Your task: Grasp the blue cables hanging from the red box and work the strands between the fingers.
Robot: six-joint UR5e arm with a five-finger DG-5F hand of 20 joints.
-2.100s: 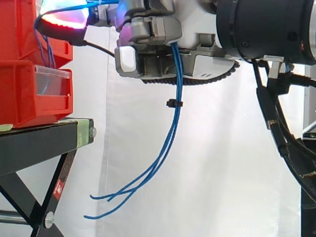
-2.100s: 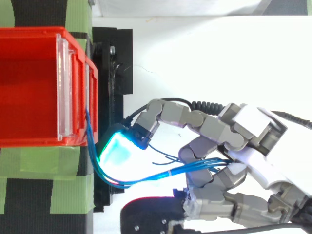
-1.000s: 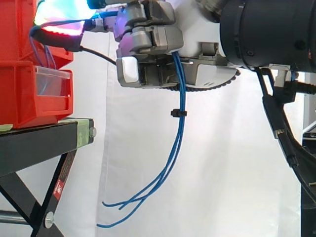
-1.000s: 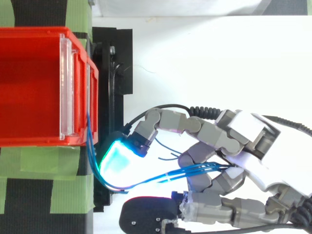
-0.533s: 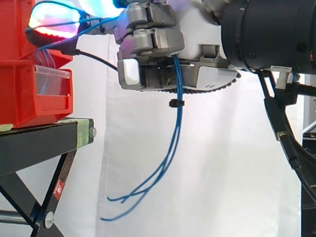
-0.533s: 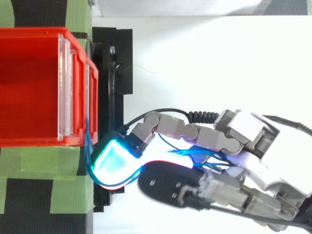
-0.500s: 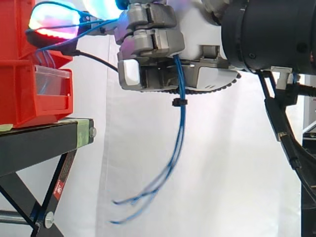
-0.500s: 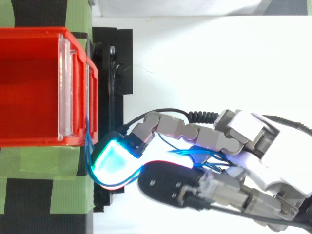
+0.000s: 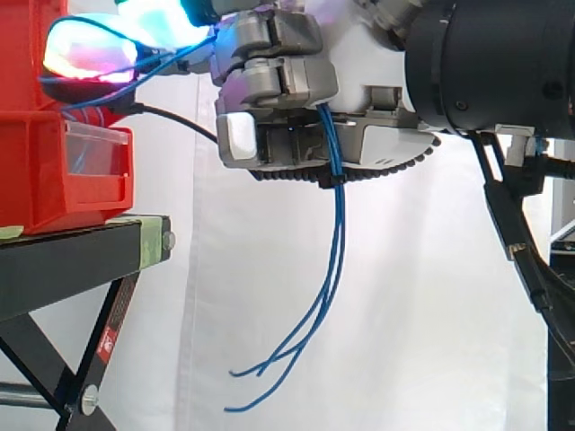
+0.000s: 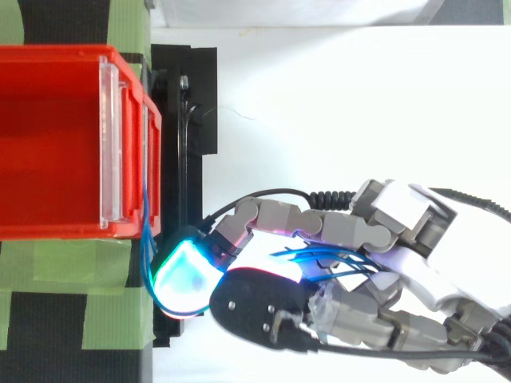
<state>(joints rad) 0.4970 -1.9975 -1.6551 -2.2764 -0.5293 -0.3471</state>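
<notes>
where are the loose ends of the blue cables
Side view: the blue cables end low before the white curtain, below the hand, right of the black stand.

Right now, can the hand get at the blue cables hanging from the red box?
Probably yes: the hand has the blue cables threaded between its curled fingers, loose ends dangling below, nothing blocking.
</notes>
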